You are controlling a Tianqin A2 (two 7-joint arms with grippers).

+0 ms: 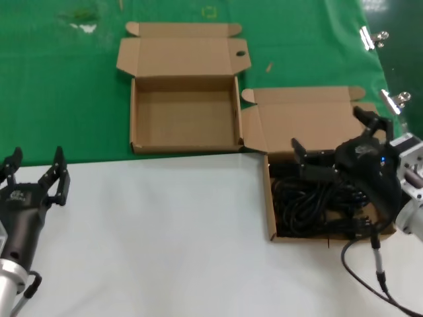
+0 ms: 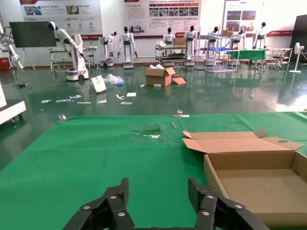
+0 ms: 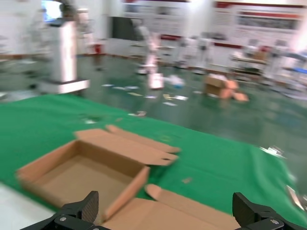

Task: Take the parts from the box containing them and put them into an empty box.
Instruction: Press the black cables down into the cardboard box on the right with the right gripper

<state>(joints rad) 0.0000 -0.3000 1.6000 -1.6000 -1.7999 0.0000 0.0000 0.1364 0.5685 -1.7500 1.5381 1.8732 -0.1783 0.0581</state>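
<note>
Right gripper (image 1: pixel 328 140), black, fingers spread wide apart, nothing between them, hovering over the rear part of the shallow brown cardboard box holding the parts (image 1: pixel 269 205). Inside: tangled black power cords (image 1: pixel 310 201), thin, glossy, looped bundles filling the tray. Its flap lid (image 1: pixel 310 119) lies open flat behind. Just beside it, farther back and left, an empty brown cardboard box (image 1: pixel 184 113) of the same shape, lid open with rounded tabs and one round hole (image 1: pixel 241 53), on green cloth (image 1: pixel 59 86). Left gripper (image 1: pixel 34 173), black, fingers apart, closing, well above the smooth white tabletop (image 1: pixel 165 231), well apart from both boxes.
</note>
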